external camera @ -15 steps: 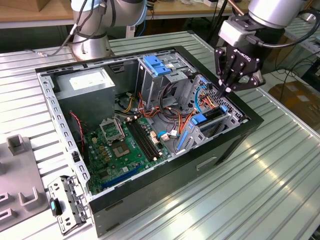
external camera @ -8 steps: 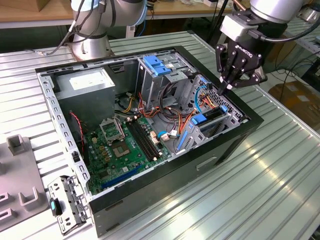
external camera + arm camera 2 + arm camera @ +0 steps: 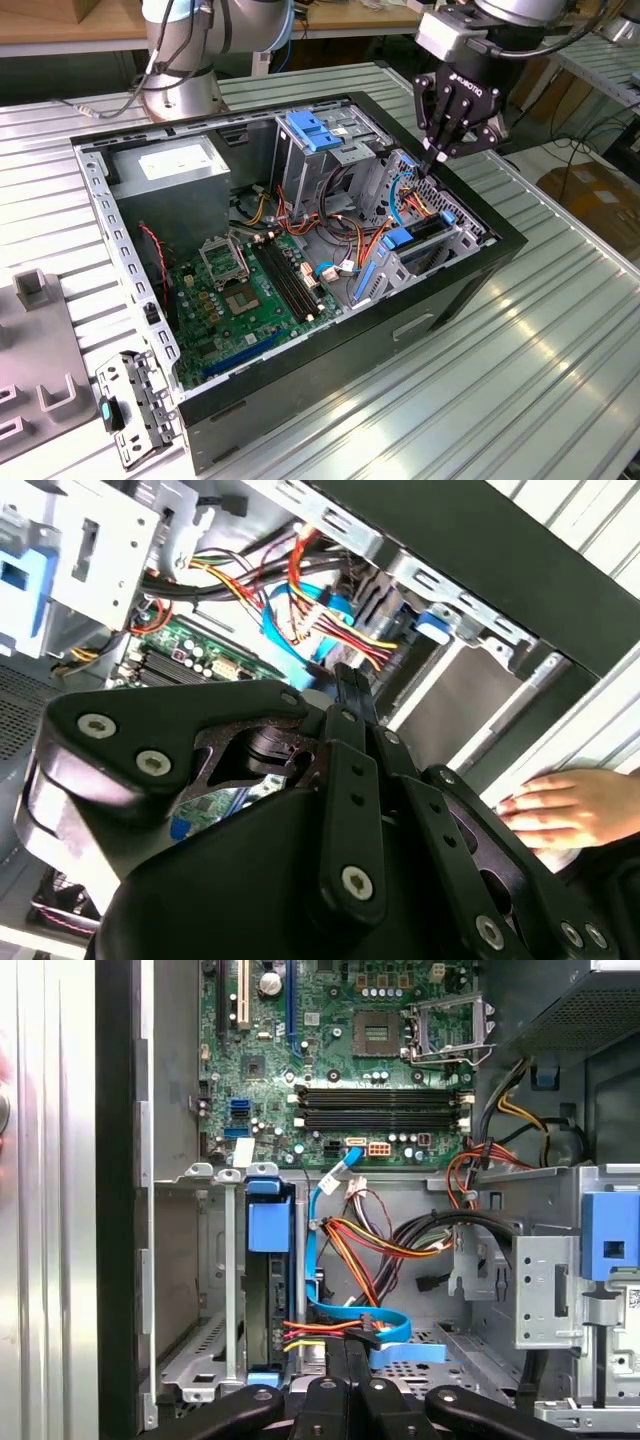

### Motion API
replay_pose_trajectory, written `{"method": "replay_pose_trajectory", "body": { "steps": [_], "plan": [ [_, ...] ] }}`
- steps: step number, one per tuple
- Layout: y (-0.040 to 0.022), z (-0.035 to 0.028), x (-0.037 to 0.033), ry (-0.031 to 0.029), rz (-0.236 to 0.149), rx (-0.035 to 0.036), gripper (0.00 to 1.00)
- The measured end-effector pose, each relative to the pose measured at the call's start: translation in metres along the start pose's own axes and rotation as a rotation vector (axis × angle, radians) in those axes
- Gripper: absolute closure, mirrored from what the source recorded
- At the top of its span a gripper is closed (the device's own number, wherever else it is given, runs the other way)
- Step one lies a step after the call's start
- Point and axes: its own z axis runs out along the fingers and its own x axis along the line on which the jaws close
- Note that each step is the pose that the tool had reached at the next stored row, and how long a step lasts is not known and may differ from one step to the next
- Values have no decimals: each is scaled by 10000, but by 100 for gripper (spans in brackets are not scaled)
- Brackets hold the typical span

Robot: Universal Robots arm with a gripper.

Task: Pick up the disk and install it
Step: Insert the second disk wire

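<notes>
The disk [image 3: 270, 1228] stands on edge in a bay of the drive cage [image 3: 190, 1290] inside the open computer case, its blue rail end facing up. In the exterior view the disk [image 3: 398, 238] lies in the cage at the case's right end. My gripper [image 3: 440, 162] hangs over that cage, a little behind the disk, with its black fingers pressed together and nothing visible between them. In the first wrist view the gripper [image 3: 345, 1352] has its tips right at the connectors of the red-yellow-black power cable [image 3: 330, 1328] and the blue data cable [image 3: 395, 1328]. In the second wrist view the gripper [image 3: 347, 677] points at the same cable bundle.
The case [image 3: 470, 270] holds a green motherboard [image 3: 240, 290], a grey power supply [image 3: 170, 165] and an upper bay with a blue latch [image 3: 315, 130]. A hand [image 3: 560, 805] rests by the case's outer wall. A grey fixture [image 3: 40, 350] and a metal bracket [image 3: 135, 405] lie at the exterior view's left.
</notes>
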Motion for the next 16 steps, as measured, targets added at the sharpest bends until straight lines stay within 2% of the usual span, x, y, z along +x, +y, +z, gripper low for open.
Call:
{"method": "replay_pose_trajectory", "body": {
  "steps": [4, 6, 8, 11, 12, 13, 14, 15, 16],
  "plan": [
    [1, -29, -48, 286, 1, -30, 89],
    [0, -31, -90, 329, -1, -33, 89],
    [2, -32, -193, 336, 0, -58, 89],
    [1, -4, -238, 337, 3, -77, 89],
    [0, 14, -254, 366, 3, -79, 89],
    [0, 27, -258, 444, 4, -78, 89],
    [-1, 36, -259, 586, 5, -76, 89],
    [-1, 44, -259, 835, 7, -75, 76],
    [0, 48, -259, 1013, 9, -73, 71]
  ]
}}
